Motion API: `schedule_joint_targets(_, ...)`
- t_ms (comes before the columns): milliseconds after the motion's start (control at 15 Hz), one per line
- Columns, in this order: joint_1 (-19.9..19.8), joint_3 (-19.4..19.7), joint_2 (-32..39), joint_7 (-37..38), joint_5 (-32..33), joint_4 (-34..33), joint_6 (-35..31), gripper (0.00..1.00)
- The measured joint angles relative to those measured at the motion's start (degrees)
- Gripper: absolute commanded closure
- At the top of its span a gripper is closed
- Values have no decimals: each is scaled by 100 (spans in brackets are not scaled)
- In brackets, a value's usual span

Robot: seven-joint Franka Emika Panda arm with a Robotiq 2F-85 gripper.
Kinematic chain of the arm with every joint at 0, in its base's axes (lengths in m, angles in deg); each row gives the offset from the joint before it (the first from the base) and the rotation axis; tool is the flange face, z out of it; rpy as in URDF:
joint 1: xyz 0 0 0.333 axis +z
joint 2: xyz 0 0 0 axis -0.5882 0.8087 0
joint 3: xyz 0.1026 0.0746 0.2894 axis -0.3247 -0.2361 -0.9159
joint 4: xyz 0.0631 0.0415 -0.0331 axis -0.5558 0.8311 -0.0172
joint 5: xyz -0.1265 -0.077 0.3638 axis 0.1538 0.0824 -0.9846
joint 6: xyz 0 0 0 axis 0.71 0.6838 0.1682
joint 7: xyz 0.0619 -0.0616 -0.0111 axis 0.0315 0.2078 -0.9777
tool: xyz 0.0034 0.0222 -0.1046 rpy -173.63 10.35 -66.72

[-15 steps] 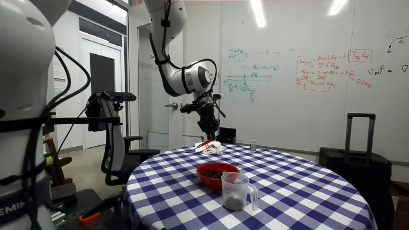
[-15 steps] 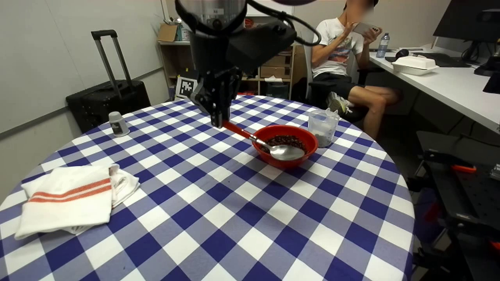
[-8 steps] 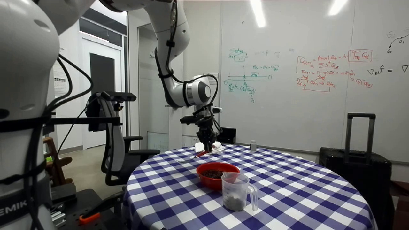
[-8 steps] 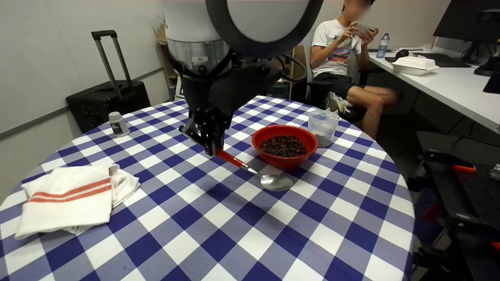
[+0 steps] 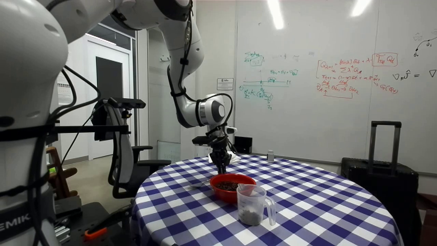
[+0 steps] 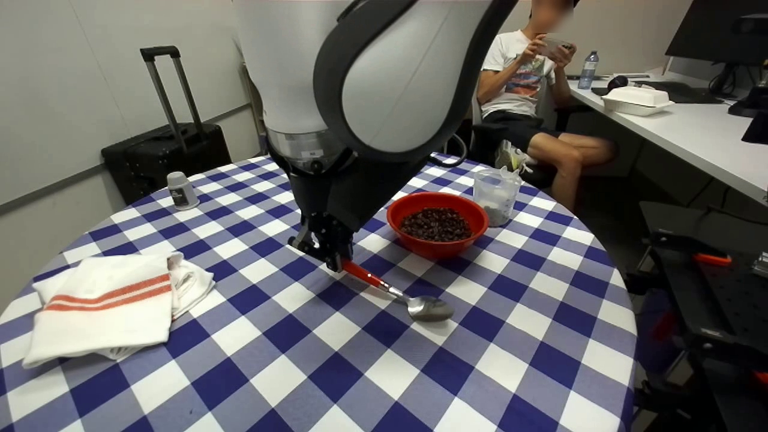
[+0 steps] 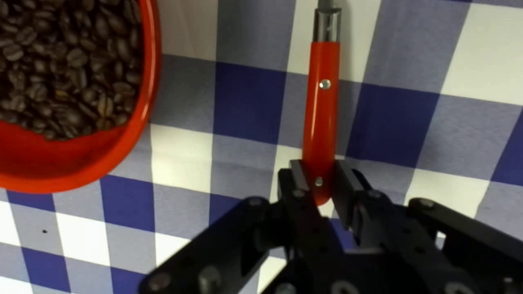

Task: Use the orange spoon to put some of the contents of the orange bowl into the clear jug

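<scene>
- The fingers grip the tail of the orange spoon, one on each side of its handle.
- In the wrist view the spoon runs straight ahead from the fingers, and the view's top edge cuts it off just past the metal collar. In an exterior view all of its silver scoop shows, out ahead of the fingers; whether it touches the tabletop cannot be told.
- In an exterior view the orange bowl hides the tips of the fingers and at least most of the handle, and the scoop is a faint pale shape against the checks.
- The wrist view also crops that bowl, left of the fingers and ahead of them; it holds dark beans.
- Beyond the bowl from the fingers, the clear jug stands upright, its cloudy wall blurring the grey matter at the bottom.
- Well apart from the fingers lies a folded white towel.
- The spoon's handle is glossy red-orange with two bright rivets.
</scene>
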Motion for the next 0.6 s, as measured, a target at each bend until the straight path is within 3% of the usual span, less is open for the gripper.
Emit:
schedule_joint_targets(67, 35, 53, 51, 0, 0, -7, 0, 95)
schedule_joint_targets(133, 65, 94, 89, 0, 0, -15, 0, 55)
schedule_joint_targets(200, 91, 124, 108, 0, 0, -23, 0, 54)
schedule_joint_targets(600, 95, 159, 9, 3, -212, -47, -102, 11)
